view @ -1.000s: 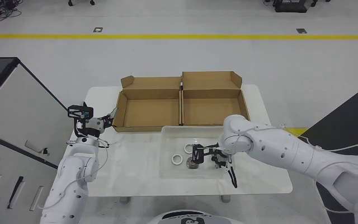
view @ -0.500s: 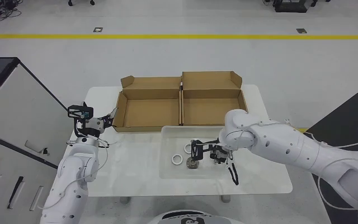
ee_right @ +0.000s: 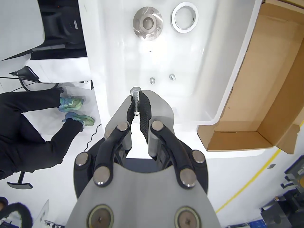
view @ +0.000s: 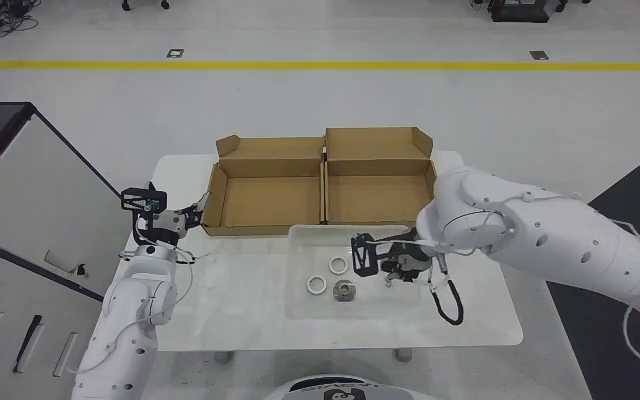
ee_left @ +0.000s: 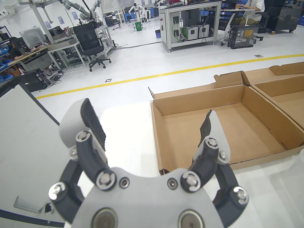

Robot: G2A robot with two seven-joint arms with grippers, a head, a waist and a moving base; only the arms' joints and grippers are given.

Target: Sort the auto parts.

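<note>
Barely begun: right gripper (ee_right: 137, 106) pinches one bolt (ee_right: 135, 96) over the tray (view: 305, 245); boxes (view: 270, 203) at twelve o'clock lie empty; rings (view: 339, 266) and flange (view: 344, 291) wait. Left gripper (ee_left: 147, 109) gapes wide.

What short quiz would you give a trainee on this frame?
1. How many rings lie in the tray?
2. True or false: the left end effector is shut on a part.
3. The right end effector holds: A) a ring, B) a bolt, C) a flange.
Key: 1 two; 2 false, it is open and holds nothing; 3 B.
</note>
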